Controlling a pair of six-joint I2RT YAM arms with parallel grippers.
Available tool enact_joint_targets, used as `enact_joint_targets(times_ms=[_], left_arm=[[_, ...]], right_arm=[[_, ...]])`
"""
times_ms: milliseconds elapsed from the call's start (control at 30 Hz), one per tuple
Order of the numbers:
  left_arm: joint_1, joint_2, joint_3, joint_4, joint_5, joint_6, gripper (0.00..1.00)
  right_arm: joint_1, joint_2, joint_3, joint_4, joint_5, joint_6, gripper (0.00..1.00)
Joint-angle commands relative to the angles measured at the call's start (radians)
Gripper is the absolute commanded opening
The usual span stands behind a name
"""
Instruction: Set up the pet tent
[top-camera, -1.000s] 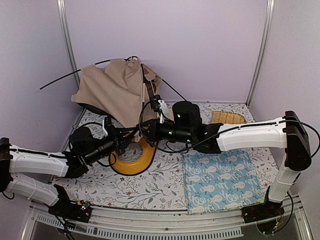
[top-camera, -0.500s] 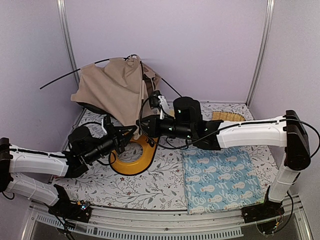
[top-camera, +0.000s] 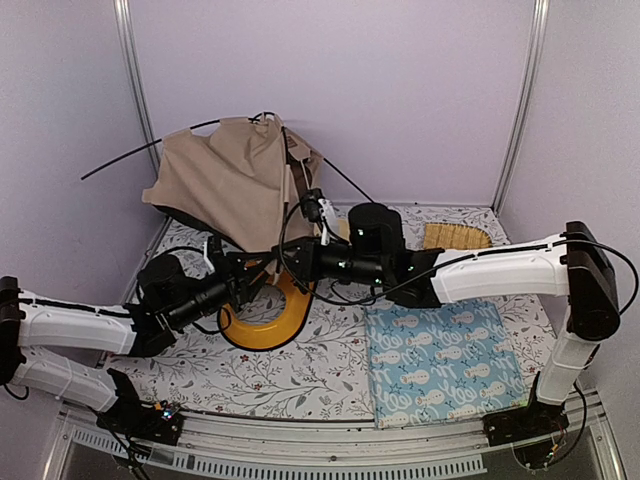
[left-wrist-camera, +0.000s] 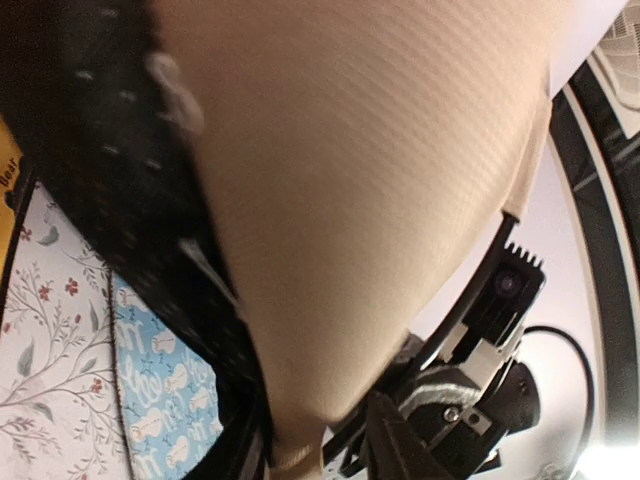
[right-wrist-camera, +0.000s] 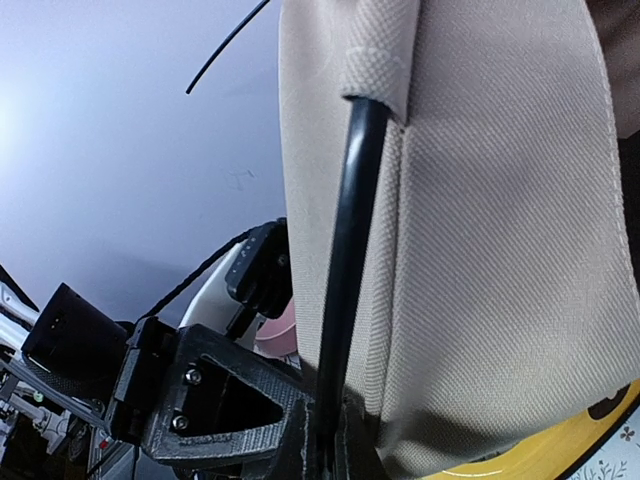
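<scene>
At the table's (top-camera: 330, 385) near right corner lay a blue mat (top-camera: 445, 365). A yellow tray (top-camera: 268, 322) sat left of the middle. Just past the tray's far rim both arms met at the lowest corner of the tent (top-camera: 235, 180). The left gripper (top-camera: 258, 275) had that fabric corner hanging down between its fingers, which stood a little apart. They were opening to let the cloth go. The right gripper (top-camera: 285, 256) was pressed together on a thin black pole (right-wrist-camera: 345, 250) just below where it left its beige sleeve. The tent itself stood slumped over the far left corner, one pole tip poking out to the left and beyond the table. A woven mat (top-camera: 455, 236) lay at the far edge, right of the middle. The tent looked light and easy to tip. Its cloth was soft and likely to bunch or slide under a pinch, and its poles were thin and springy. The surer hold was probably a pole close to its sleeve, or a stitched seam, rather than loose fabric.
</scene>
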Motion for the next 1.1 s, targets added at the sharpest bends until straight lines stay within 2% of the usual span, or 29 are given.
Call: enact_joint_targets(times_ms=[0, 67, 133, 233, 333, 467, 633, 700, 833, 1067], left_arm=[[-0.012, -0.105, 0.004, -0.097, 0.041, 0.070, 0.44], [-0.010, -0.169, 0.010, -0.260, 0.005, 0.135, 0.51], [-0.011, -0.231, 0.023, -0.382, -0.031, 0.213, 0.54], [-0.010, -0.292, 0.063, -0.548, -0.067, 0.372, 0.49], [-0.020, -0.305, 0.108, -0.643, -0.065, 0.565, 0.40], [-0.062, -0.296, 0.155, -0.721, -0.122, 0.826, 0.36], [-0.150, -0.270, 0.188, -0.688, -0.250, 1.072, 0.35], [-0.212, -0.245, 0.196, -0.643, -0.351, 1.188, 0.36], [-0.313, -0.190, 0.179, -0.483, -0.509, 1.399, 0.34], [-0.345, -0.102, 0.125, -0.224, -0.595, 1.638, 0.29]], right_arm=[[-0.059, -0.045, -0.014, -0.092, 0.015, 0.003, 0.00], [-0.073, -0.060, -0.006, -0.131, -0.007, 0.000, 0.00], [-0.082, -0.072, 0.005, -0.163, -0.021, -0.008, 0.00], [-0.089, -0.069, 0.052, -0.232, -0.045, -0.024, 0.00], [-0.089, -0.052, 0.121, -0.291, -0.086, -0.035, 0.00], [-0.089, -0.036, 0.194, -0.348, -0.122, -0.030, 0.00], [-0.089, -0.009, 0.291, -0.445, -0.145, -0.023, 0.00], [-0.089, -0.002, 0.317, -0.463, -0.163, -0.014, 0.00], [-0.089, -0.005, 0.342, -0.472, -0.192, 0.007, 0.00], [-0.083, -0.013, 0.354, -0.475, -0.216, 0.036, 0.00]])
